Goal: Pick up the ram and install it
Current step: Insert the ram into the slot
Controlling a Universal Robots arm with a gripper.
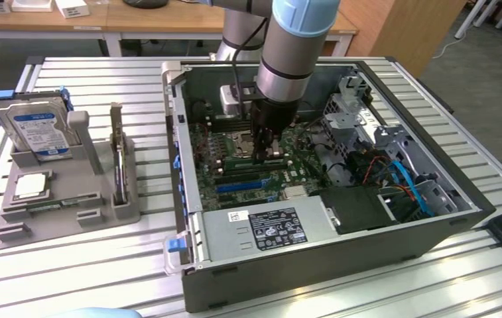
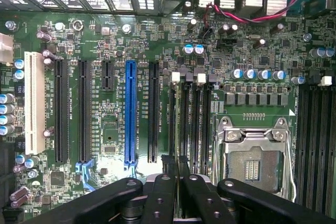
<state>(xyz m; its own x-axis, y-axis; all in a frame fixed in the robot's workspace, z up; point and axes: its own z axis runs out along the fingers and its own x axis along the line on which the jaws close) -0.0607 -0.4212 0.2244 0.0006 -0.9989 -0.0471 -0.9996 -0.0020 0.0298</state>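
Observation:
My gripper (image 1: 266, 154) reaches down inside the open computer case (image 1: 321, 262), over the motherboard. Its black fingers (image 2: 167, 182) stand pressed close together right at the black memory slots (image 2: 189, 119), beside the CPU socket (image 2: 254, 156). In the exterior view a slim green stick, the ram (image 1: 273, 160), lies between the fingertips at slot level, with the gripper shut on it. In the wrist view the stick shows edge-on as a thin upright line between the fingers and along the slots. A second green ram stick (image 1: 46, 206) lies in the grey holder (image 1: 65, 222) at the exterior view's left.
The grey holder also carries a silver hard drive with a blue label (image 1: 38, 129), a tall dark upright card (image 1: 120, 159) and a square chip (image 1: 30, 187). Inside the case are a power supply (image 1: 264, 228), cables (image 1: 410, 185) and a drive cage (image 1: 353, 106).

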